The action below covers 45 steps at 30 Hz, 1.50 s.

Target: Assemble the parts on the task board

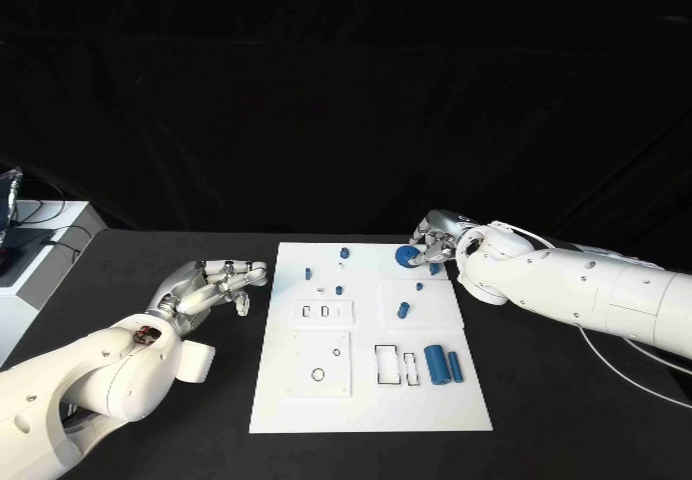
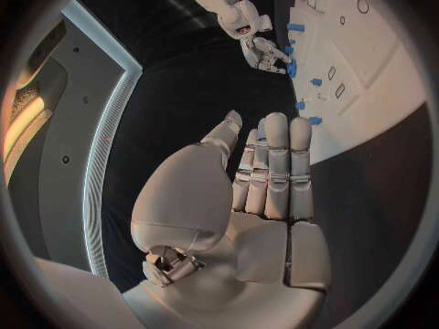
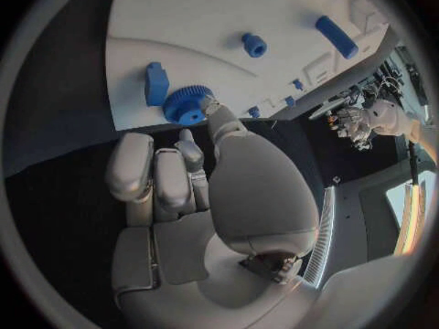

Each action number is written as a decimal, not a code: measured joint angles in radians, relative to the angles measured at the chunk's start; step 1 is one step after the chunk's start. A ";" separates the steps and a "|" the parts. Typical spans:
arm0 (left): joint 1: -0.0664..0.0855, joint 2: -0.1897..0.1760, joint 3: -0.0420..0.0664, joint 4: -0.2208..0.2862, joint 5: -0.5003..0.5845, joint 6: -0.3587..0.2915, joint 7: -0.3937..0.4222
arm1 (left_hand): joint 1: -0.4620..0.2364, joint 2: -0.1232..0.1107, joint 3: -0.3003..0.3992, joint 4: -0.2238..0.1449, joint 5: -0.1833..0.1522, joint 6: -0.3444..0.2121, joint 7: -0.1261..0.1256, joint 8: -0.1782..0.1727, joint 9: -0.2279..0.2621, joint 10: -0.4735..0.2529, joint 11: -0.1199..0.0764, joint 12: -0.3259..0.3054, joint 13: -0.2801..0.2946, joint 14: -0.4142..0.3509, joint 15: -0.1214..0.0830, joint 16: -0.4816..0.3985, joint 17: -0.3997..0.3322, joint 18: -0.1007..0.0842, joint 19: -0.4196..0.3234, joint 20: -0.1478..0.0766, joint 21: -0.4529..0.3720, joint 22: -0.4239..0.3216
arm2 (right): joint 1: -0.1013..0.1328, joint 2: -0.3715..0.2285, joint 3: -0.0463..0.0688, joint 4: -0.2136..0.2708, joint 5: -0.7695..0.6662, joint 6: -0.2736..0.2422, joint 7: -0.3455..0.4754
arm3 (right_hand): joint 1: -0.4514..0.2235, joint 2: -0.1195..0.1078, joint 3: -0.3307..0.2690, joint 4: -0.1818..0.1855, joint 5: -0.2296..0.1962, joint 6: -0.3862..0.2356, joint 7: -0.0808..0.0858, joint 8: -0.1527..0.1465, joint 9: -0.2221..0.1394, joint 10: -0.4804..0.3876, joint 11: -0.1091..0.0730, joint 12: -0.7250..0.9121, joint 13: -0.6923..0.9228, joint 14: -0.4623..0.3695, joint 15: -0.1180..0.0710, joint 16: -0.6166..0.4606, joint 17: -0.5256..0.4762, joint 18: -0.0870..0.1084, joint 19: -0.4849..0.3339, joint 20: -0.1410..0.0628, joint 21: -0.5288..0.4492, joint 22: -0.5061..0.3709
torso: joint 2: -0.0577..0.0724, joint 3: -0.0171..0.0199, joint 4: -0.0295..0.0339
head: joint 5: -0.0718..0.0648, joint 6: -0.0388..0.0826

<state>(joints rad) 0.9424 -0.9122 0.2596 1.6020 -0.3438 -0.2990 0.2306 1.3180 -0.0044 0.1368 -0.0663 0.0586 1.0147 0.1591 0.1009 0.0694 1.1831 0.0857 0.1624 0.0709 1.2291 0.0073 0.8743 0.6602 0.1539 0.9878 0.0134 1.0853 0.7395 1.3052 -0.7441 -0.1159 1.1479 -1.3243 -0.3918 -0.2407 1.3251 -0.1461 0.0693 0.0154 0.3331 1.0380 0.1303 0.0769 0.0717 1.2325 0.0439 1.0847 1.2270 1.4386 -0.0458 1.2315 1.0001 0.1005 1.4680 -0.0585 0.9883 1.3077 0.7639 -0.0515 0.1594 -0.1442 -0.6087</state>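
Right robot hand (image 1: pixel 433 243) touching the blue gear (image 1: pixel 408 256) at the board's (image 1: pixel 368 405) one o'clock edge; no grip yet, could slip off onto the desk (image 1: pixel 562 420).

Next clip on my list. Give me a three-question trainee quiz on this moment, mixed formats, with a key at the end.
1. True or false: the left hand holds a blue part.
2. Multiple choice: which thing does the right hand touch? A) the two blue cylinders lying side by side at the near right of the task board; B) the round blue gear at the board's far edge; C) the black table.
3. Fill in: the left hand sits over the table, to the ____ of the board from the robot's side.

Key: 1 false, it holds nothing and its fingers are extended, close together. 2 B, a fingertip meets the gear. 3 left.
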 measured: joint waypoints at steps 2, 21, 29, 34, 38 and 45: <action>0.000 0.000 0.000 -0.001 0.000 0.000 0.000 | 0.000 0.000 0.000 0.000 0.000 0.000 0.000 0.000 0.000 0.000 0.000 0.000 0.000 0.000 0.000 0.000 0.000 0.000 0.000 0.000 0.000 0.000 | 0.000 0.000 0.000 -0.001 0.001 0.000 0.000 | 0.000 0.000 0.000 0.000 0.000 -0.001 0.001 0.000 0.000 0.000 0.000 0.000 0.000 0.000 0.000 0.000 0.000 0.000 0.000 0.000 0.003 0.000 | 0.000 0.0001 0.0000 | 0.001 -0.001; 0.000 0.001 0.000 -0.004 0.000 0.002 -0.001 | 0.002 0.002 0.003 -0.003 0.000 0.000 0.000 0.000 0.000 0.000 0.000 0.000 0.000 0.000 0.000 0.000 -0.001 0.000 0.000 0.000 -0.005 0.004 | 0.000 0.031 0.001 -0.049 0.012 0.030 -0.001 | -0.009 -0.001 -0.004 0.004 0.000 -0.011 0.000 0.000 0.000 0.002 -0.002 -0.013 -0.006 0.000 0.000 0.000 0.006 -0.001 0.000 0.000 0.004 0.000 | -0.001 -0.0007 0.0006 | 0.003 -0.007; 0.000 0.000 0.000 -0.004 0.000 0.002 -0.001 | 0.009 0.009 0.008 -0.014 0.000 0.000 0.000 0.000 0.000 0.000 0.000 0.000 -0.001 0.000 0.000 0.000 -0.001 0.000 0.000 0.000 -0.005 0.004 | 0.001 0.038 0.003 -0.066 0.028 0.051 0.002 | -0.013 0.003 -0.004 0.010 0.010 -0.015 0.004 0.000 0.000 0.002 -0.002 -0.013 -0.007 0.000 0.000 0.000 0.009 -0.001 0.000 0.000 0.004 0.000 | -0.002 -0.0012 -0.0001 | 0.003 -0.009; 0.000 -0.001 0.000 -0.003 0.000 0.002 -0.002 | 0.009 0.009 0.014 -0.019 0.000 0.000 0.000 0.000 0.000 0.000 0.000 0.000 -0.001 0.000 0.000 0.000 -0.002 0.000 0.000 0.000 -0.005 0.006 | 0.002 0.042 0.003 -0.069 0.038 0.067 0.004 | -0.022 0.011 -0.004 0.010 0.022 -0.015 0.004 0.000 0.000 0.002 -0.002 -0.013 -0.007 0.000 0.000 0.000 0.011 -0.002 0.000 0.000 0.008 0.000 | -0.002 -0.0008 -0.0017 | 0.006 -0.009; 0.000 -0.001 0.000 -0.003 0.000 0.002 -0.002 | 0.009 0.009 0.027 -0.032 0.000 0.000 0.000 0.000 0.000 0.000 0.000 0.000 -0.001 0.000 0.000 0.000 -0.002 0.000 0.000 0.000 -0.005 0.008 | 0.003 0.045 0.004 -0.070 0.044 0.079 0.006 | -0.029 0.012 -0.007 0.013 0.057 -0.019 0.008 0.000 -0.002 0.002 -0.002 -0.013 -0.006 0.000 0.000 0.000 0.013 -0.002 0.000 0.000 0.008 0.000 | -0.002 -0.0007 -0.0019 | 0.006 -0.009; 0.000 -0.002 0.000 -0.003 -0.001 0.003 -0.002 | 0.013 0.013 0.049 -0.043 0.000 0.000 0.000 0.000 0.000 0.000 0.000 0.000 -0.001 0.000 0.000 0.000 -0.002 0.000 0.000 0.000 -0.005 0.010 | 0.004 0.047 0.005 -0.071 0.054 0.099 0.012 | -0.041 0.023 0.004 0.001 0.152 -0.025 0.011 -0.002 -0.003 0.002 -0.002 -0.013 -0.002 0.000 0.000 0.000 0.016 -0.003 0.000 0.000 0.012 0.000 | -0.002 -0.0001 -0.0018 | 0.006 -0.009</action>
<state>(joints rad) 0.9423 -0.9143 0.2595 1.5994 -0.3443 -0.2964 0.2282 1.3313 0.0089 0.1854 -0.1091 0.0586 1.0147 0.1589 0.1009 0.0694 1.1831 0.0857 0.1624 0.0702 1.2291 0.0073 0.8742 0.6585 0.1539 0.9877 0.0135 1.0808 0.7499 1.3095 -0.6969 -0.1112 1.0764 -1.2699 -0.2932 -0.2283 1.2841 -0.1234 0.0736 0.0168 0.4847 1.0129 0.1414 0.0747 0.0688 1.2343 0.0419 1.0721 1.2247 1.4386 -0.0459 1.2314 1.0158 0.0978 1.4679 -0.0586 1.0000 1.3081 0.7623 -0.0516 0.1576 -0.1378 -0.6182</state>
